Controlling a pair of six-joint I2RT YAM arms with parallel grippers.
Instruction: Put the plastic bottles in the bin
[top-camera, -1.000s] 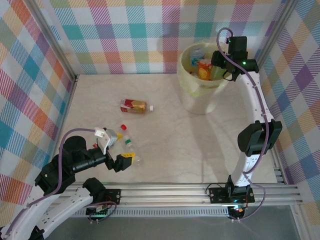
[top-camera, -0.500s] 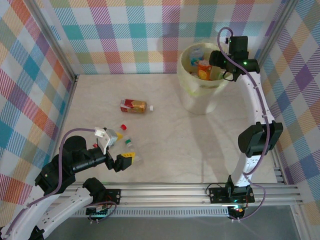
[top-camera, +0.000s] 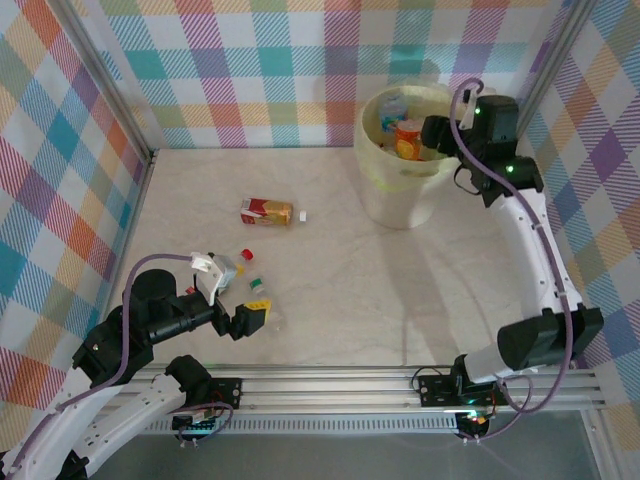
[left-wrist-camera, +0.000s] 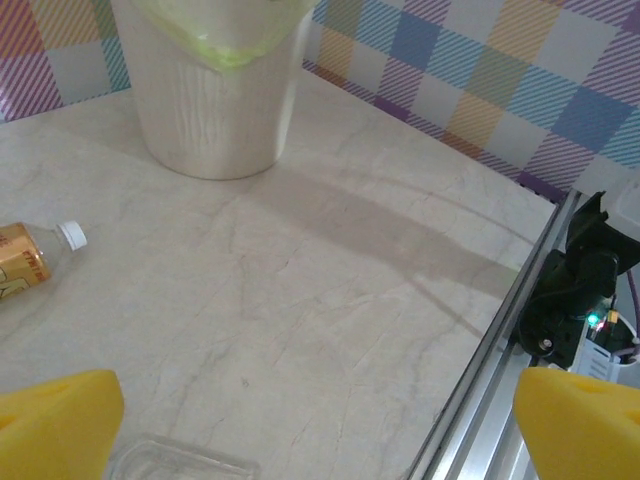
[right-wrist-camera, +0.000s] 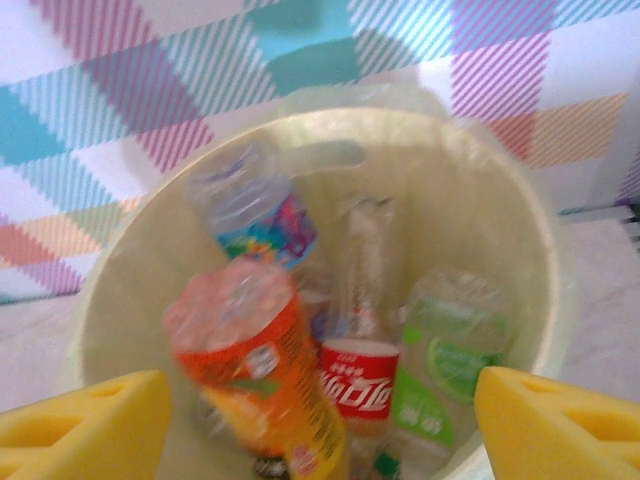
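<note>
1. Top external view: the right gripper (top-camera: 436, 134) hangs at the rim of the bin (top-camera: 392, 195), which stands at the far right of the table (top-camera: 400, 290). That position suits dropping a load, not picking one up.
2. Right wrist view: its yellow fingers (right-wrist-camera: 90, 420) are spread wide with nothing between them. Below, inside the bin (right-wrist-camera: 480, 190), lie an orange-labelled bottle (right-wrist-camera: 265, 390), a red-labelled bottle (right-wrist-camera: 358, 390), a green-labelled bottle (right-wrist-camera: 440, 385) and a crumpled blue-labelled bottle (right-wrist-camera: 255, 205).
3. The left gripper (top-camera: 250, 320) sits well above the table at the near left, jaws apart. It is holding still, and the edge of a clear bottle (left-wrist-camera: 180, 462) shows between its pads in the left wrist view.
4. A white-capped bottle (top-camera: 268, 212) with an orange label lies on its side mid-table, well apart from the bin. A red-capped bottle (top-camera: 247, 254) and a few other small ones are clustered near the left gripper.
5. The bin is round, pale yellow and translucent, dwarfing every bottle. Judging by what remains on the table, the job is well along but unfinished.
</note>
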